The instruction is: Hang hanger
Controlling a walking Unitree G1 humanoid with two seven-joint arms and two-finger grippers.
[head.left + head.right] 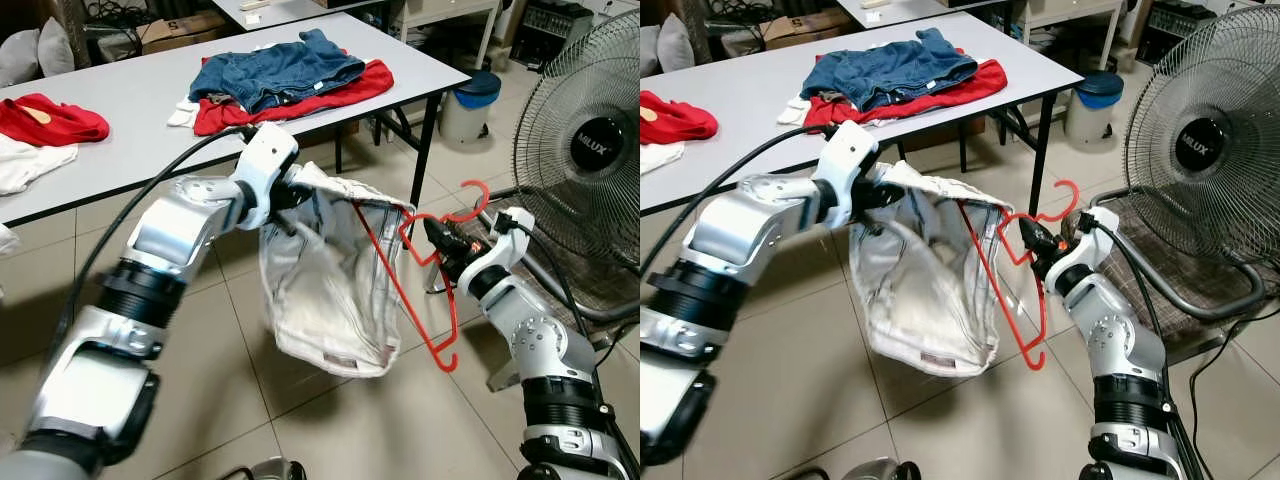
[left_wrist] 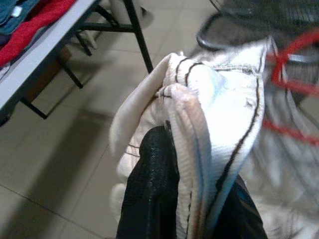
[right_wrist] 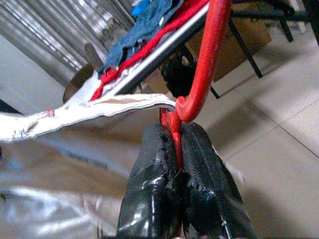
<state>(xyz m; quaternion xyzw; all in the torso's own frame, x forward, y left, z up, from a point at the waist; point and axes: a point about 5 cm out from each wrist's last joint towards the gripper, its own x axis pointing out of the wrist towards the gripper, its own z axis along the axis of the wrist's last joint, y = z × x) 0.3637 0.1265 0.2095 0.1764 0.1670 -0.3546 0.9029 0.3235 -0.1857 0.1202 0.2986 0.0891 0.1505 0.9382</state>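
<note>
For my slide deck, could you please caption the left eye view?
Left gripper holds a white garment open while the right gripper grips a red hanger beside the table.

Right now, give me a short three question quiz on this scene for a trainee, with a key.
1. True or false: the right claw is shut on the red hanger.
2. Multiple choice: what is the left claw gripping? A) the blue jeans on the table, B) the white garment's edge, C) the fan's cage.
3. Fill in: the white garment is partly threaded over the ____, hanging above the tiled floor.

Key
1. True; the right wrist view shows both fingers pinching the red wire just below the hook.
2. B; the jeans lie on the table, and the fan stands apart to the right.
3. Red hanger.
</note>
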